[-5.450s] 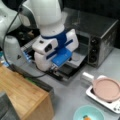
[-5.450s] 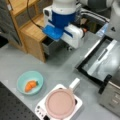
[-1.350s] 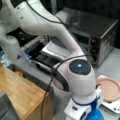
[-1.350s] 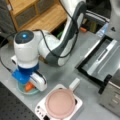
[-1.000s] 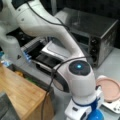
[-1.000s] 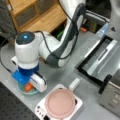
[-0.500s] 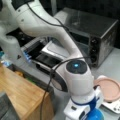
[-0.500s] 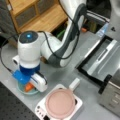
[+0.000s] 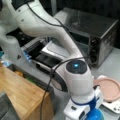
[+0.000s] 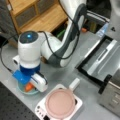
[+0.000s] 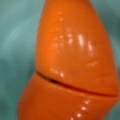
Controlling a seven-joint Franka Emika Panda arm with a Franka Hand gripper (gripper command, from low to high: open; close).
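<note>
The tool (image 10: 32,85) hangs low over a teal bowl (image 10: 23,90) at a front view's lower left, and its fingertips are hidden behind its own white and blue housing, so whether they stand apart or together cannot be told. An orange carrot-like piece (image 10: 29,87) lies in the bowl right under the tool; only its end peeks out there. In the wrist view the orange piece (image 11: 72,65) fills nearly the whole picture, glossy, with a dark seam across it and teal bowl surface (image 11: 15,37) at the sides. In a front view the tool (image 9: 82,113) is cut off by the bottom edge and only a blue curve shows under it.

No writing can be read anywhere.

Just beside the bowl sits a pink lidded pan (image 10: 60,103) on a white scale-like base (image 10: 41,110). A toaster oven (image 9: 100,37) stands with its door (image 10: 100,62) dropped open onto the grey counter (image 10: 65,75). A wooden cabinet (image 10: 37,15) borders the counter at the top left, leaving bare counter between bowl and oven door
</note>
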